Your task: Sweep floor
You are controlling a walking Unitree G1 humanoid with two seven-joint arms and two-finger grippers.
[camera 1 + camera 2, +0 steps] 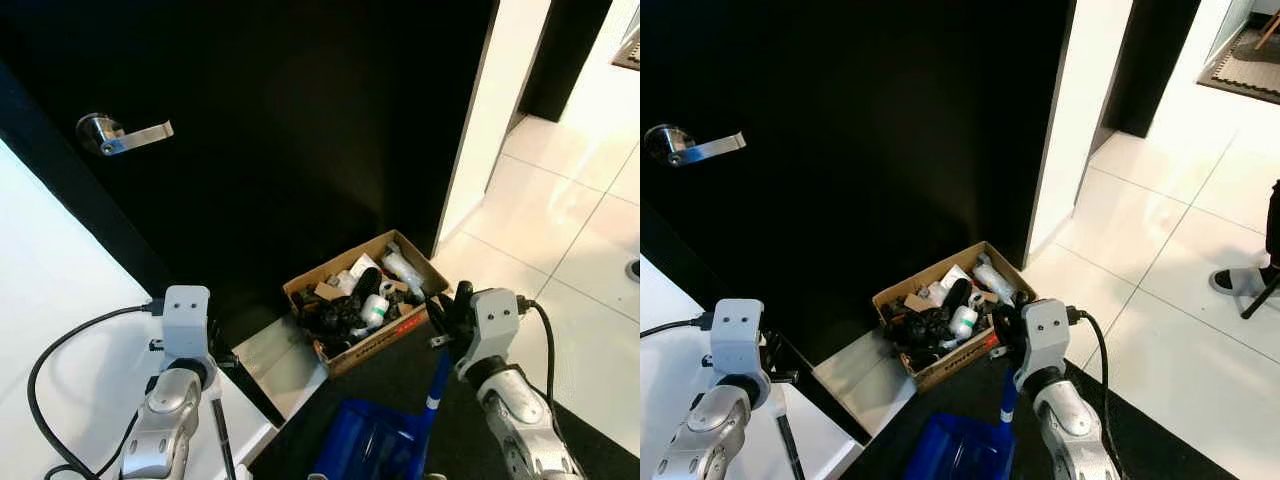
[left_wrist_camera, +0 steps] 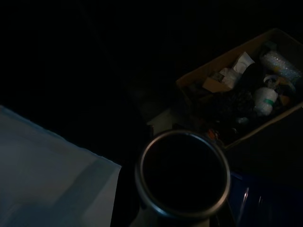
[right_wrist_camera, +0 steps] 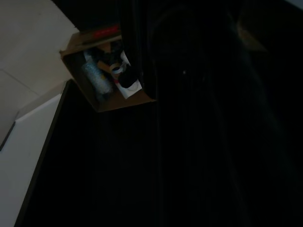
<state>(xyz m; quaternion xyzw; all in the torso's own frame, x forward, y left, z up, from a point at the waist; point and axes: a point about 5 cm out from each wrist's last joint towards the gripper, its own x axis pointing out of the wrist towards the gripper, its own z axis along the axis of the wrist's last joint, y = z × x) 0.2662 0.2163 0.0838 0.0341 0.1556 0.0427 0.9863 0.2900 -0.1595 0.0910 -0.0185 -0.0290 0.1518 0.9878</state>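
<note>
Blue dustpan low and near, its handle rising to the right gripper

The right gripper (image 1: 448,312) sits at the top of the dustpan handle (image 1: 437,385), seemingly clamped on it; the handle's long axis drops from there, near and slightly left, to the blue dustpan (image 1: 365,445) on the dark mat (image 1: 390,372); neither arm is plainly the nearer one; the left gripper (image 1: 215,395) hangs at the left over a thin dark rod (image 1: 222,445), and I cannot tell how its fingers stand; just beyond the pan a cardboard box (image 1: 366,300) of clutter rests against the black door (image 1: 300,130) with its lever handle (image 1: 120,133); pale floor tiles (image 1: 560,230) open to the far right.
</note>
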